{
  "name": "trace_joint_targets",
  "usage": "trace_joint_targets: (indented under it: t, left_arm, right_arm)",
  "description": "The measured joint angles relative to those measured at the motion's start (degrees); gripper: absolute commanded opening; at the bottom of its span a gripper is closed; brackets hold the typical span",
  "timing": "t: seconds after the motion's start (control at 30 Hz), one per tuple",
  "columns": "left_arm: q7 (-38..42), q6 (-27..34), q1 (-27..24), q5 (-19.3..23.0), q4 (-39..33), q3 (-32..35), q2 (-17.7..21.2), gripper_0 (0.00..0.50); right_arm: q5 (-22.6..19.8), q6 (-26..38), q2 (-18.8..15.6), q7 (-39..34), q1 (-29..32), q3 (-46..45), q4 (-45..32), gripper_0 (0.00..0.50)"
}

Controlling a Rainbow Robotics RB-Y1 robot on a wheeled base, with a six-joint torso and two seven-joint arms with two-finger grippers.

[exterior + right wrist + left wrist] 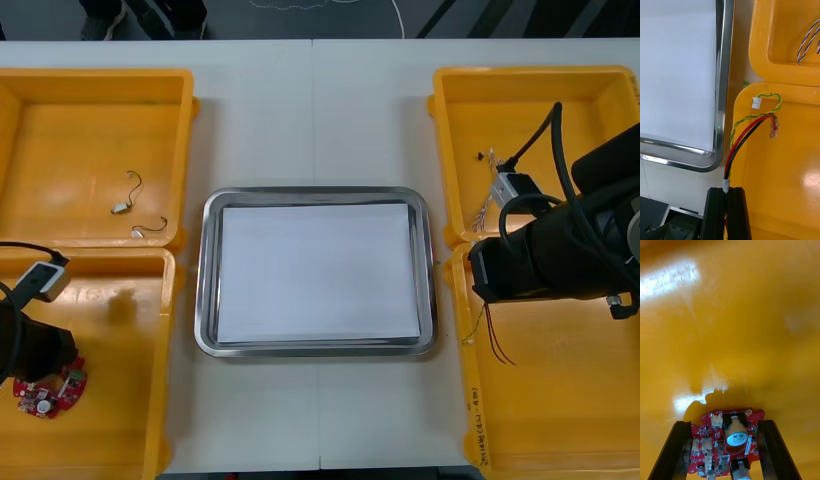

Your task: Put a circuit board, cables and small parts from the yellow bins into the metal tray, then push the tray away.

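My left gripper (724, 427) is low in the near left yellow bin (110, 330), open around a round red circuit board (728, 442), with a finger on either side. The same board (45, 392) pokes out under the left arm. Over the near right yellow bin (560, 400), my right gripper (727, 192) is shut on a bundle of cables (748, 131): red, black, and a twisted yellow-green one with a white plug. Their ends dangle (492, 338) just above that bin's inner edge. The metal tray (208, 300), white inside, lies between the bins with nothing in it.
Two small metal parts (122, 207) with thin wires lie in the far left bin (60, 150). Twisted blue and white cables (808, 40) rest in the far right bin (590, 100). The tray rim (720, 112) runs close beside the right bins.
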Motion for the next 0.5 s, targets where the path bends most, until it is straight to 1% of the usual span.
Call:
trace_joint_targets:
  t: [0.27, 0.4, 0.5]
  left_arm:
    - [0.01, 2.34, -0.1, 1.42, -4.31, 3.6, 0.0, 0.5]
    - [0.29, 3.79, -0.11, 1.66, -5.68, 4.09, 0.0, 0.5]
    - [3.57, 5.62, -0.11, 1.78, -6.67, 4.09, -0.01, 0.5]
  right_arm:
    - [-0.27, 0.0, 0.0, 0.0, -0.11, 0.01, 0.35, 0.0]
    - [-0.49, 0.0, 0.0, 0.0, -0.11, 0.02, 0.35, 0.0]
    - [-0.59, 0.0, 0.0, 0.0, -0.11, 0.03, 0.36, 0.0]
